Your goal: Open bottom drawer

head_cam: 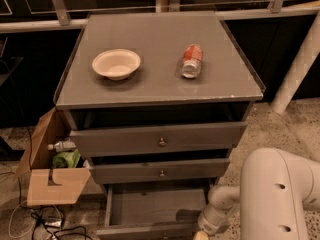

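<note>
The bottom drawer (155, 207) of the grey cabinet (160, 86) stands pulled out, and its grey interior shows from above. Its front edge (145, 231) runs along the lower border of the view, and its knob is cut off there. My gripper (201, 235) sits at the drawer's front right corner, at the very bottom of the view, mostly out of frame. My white arm (277, 196) bends in from the lower right. The middle drawer (161, 171) and top drawer (161, 140) are each pulled out slightly.
On the cabinet top lie a beige bowl (116, 64) and a red can (191, 61) on its side. An open cardboard box (50, 171) with a bottle and green item sits on the floor to the left. Cables (47, 226) lie below it. A white post (297, 66) stands to the right.
</note>
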Robot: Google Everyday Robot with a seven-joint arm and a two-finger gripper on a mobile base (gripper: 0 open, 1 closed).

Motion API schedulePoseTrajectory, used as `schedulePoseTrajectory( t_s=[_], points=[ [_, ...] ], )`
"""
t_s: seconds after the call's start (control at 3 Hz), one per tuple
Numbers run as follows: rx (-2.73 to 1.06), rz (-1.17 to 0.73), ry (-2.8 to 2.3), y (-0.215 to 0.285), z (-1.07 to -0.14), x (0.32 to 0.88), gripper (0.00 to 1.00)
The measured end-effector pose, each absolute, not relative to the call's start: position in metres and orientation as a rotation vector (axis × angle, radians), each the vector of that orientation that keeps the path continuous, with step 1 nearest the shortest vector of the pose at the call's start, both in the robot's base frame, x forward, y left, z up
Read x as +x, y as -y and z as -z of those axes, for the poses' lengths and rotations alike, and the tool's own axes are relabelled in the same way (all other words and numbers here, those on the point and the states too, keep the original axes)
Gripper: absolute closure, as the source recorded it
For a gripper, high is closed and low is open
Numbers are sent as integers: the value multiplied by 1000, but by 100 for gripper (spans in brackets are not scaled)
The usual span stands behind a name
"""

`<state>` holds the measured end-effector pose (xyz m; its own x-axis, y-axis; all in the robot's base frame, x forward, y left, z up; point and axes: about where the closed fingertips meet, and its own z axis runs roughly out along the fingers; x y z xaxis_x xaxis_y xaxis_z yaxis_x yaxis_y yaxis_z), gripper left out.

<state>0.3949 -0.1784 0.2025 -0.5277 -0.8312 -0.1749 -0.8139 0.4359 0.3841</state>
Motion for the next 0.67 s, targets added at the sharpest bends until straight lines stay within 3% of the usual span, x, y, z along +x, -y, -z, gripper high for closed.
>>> schedulePoseTrajectory(
  t_s=[0.67],
  points=[
    [1478,663,2600,188,-197,367,0]
  ],
)
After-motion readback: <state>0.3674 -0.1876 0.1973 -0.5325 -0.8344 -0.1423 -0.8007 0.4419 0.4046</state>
